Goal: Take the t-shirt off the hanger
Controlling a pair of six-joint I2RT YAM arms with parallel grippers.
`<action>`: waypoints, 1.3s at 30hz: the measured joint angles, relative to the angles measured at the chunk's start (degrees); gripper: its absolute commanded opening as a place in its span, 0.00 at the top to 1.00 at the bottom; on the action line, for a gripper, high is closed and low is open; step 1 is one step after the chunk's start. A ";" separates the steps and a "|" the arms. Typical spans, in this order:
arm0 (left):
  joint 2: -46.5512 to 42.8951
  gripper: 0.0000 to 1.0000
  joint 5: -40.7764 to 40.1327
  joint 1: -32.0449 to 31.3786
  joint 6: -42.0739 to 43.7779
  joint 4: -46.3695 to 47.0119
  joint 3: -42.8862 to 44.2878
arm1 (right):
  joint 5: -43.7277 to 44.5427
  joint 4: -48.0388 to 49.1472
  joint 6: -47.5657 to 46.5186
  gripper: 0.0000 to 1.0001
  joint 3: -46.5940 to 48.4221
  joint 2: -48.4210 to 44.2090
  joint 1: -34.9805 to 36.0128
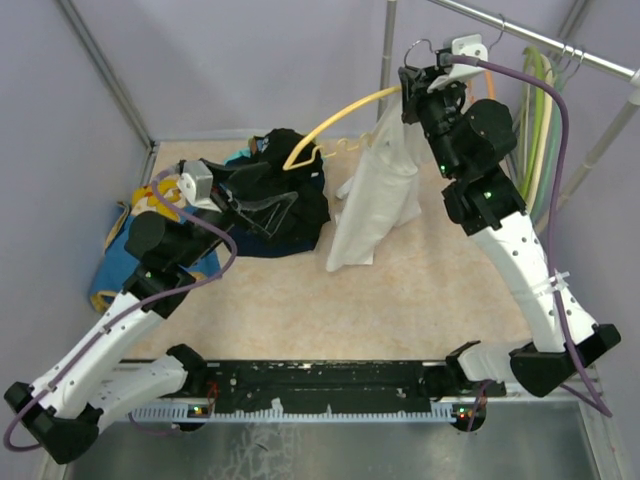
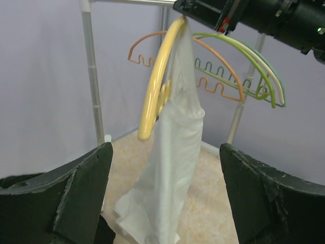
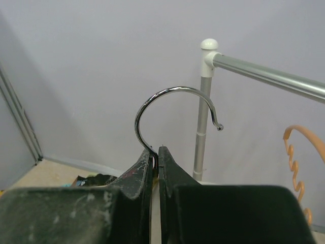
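Observation:
The yellow hanger (image 1: pixel 335 118) is held up in the air by its metal hook (image 3: pixel 172 96), and my right gripper (image 3: pixel 156 152) is shut on the hook's stem, close to the rack at the back right (image 1: pixel 415 80). The white t-shirt (image 1: pixel 375 200) hangs from the hanger in a long fold, its lower end resting on the table. In the left wrist view one yellow hanger (image 2: pixel 157 86) arm sticks out bare beside the t-shirt (image 2: pixel 170 168). My left gripper (image 1: pixel 285 205) stands open to the left of the shirt, apart from it, with nothing between its fingers (image 2: pixel 66 198).
A clothes rack with a metal rail (image 1: pixel 540 40) stands at the back right, carrying orange, green and white hangers (image 2: pixel 238 76). A pile of dark clothes (image 1: pixel 280 190) lies under my left gripper. A blue and yellow bag (image 1: pixel 115 270) sits at the left edge.

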 measured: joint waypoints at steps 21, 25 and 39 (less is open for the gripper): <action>20.04 0.22 5.70 0.00 10.36 -15.02 21.94 | -1.53 -0.85 -0.02 1.00 -2.84 -0.55 0.00; 20.17 0.36 5.73 0.00 11.43 -16.83 22.82 | -1.66 -0.85 -0.02 1.00 -2.86 -0.55 0.00; 21.49 1.00 6.64 -0.15 12.76 -17.31 22.91 | -1.90 -1.33 -0.07 1.00 -3.08 -0.63 -0.02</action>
